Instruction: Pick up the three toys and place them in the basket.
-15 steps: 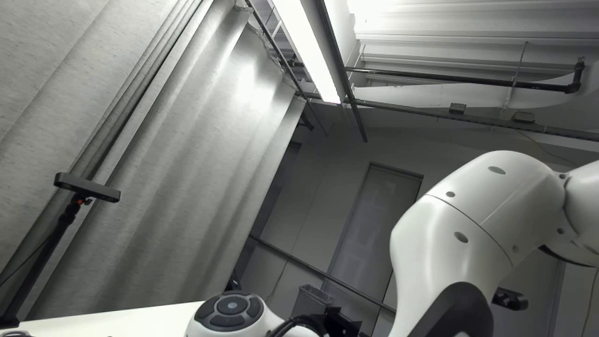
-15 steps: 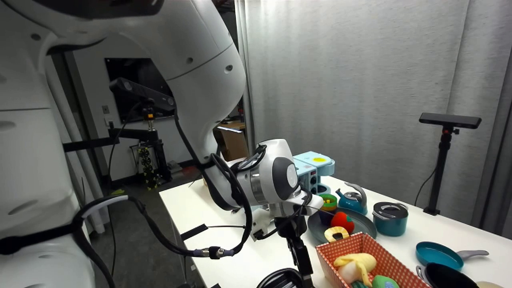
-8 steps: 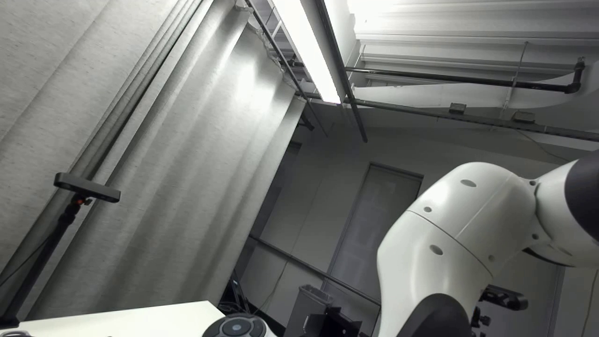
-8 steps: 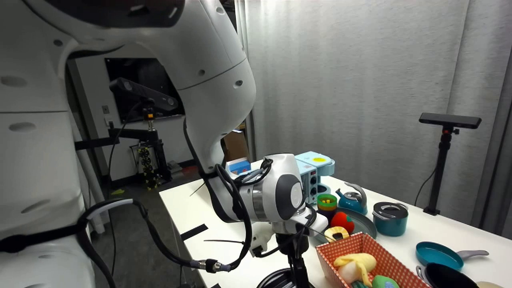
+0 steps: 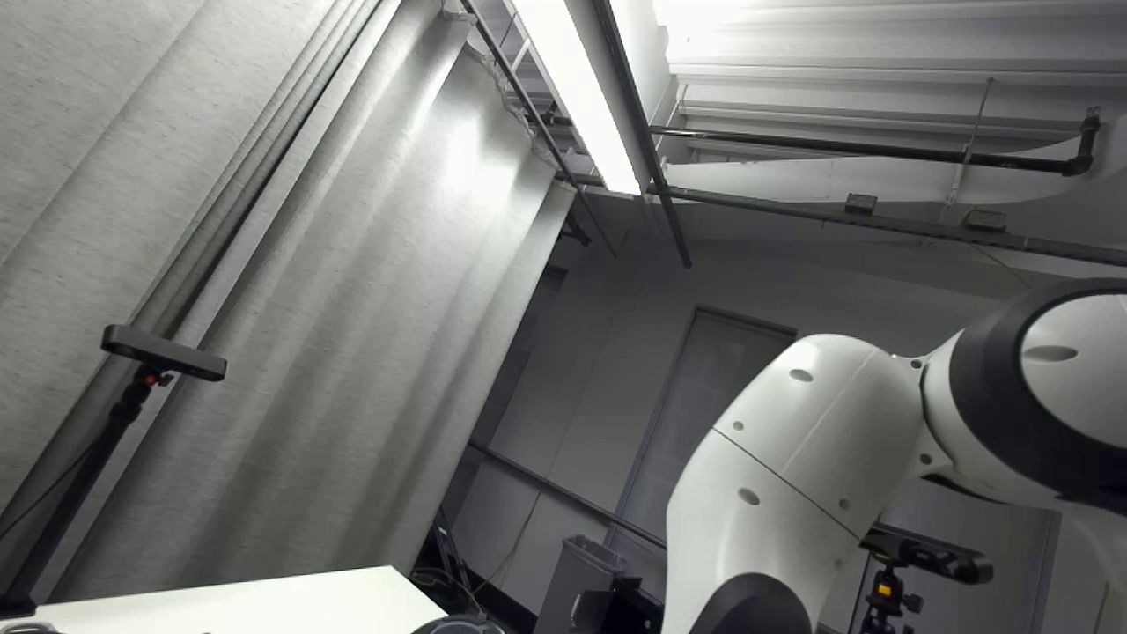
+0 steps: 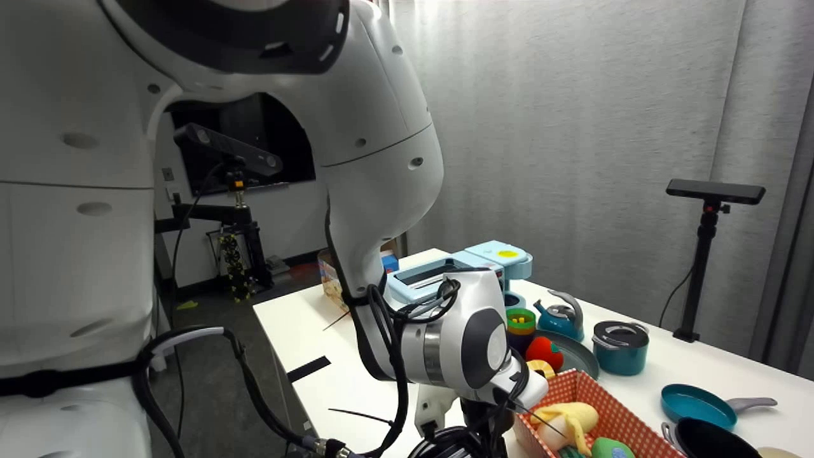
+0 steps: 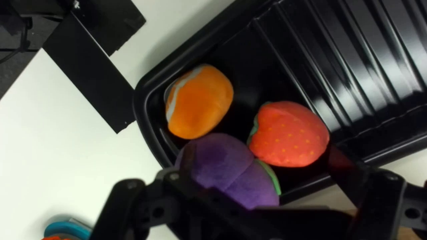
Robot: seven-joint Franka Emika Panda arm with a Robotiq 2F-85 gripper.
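Near an edge of the desk [image 7: 66,133], the parted claw [image 7: 262,160] needed centring on strawberry [image 7: 288,135] or purple toy [image 7: 227,170] alone before squeezing.

Basket [image 6: 620,421] red-white checked; strawberry toy [image 7: 288,135] red, yellow-dotted; tray [image 7: 283,63] black.

Wrist view seemingly close above toys [image 7: 288,136]
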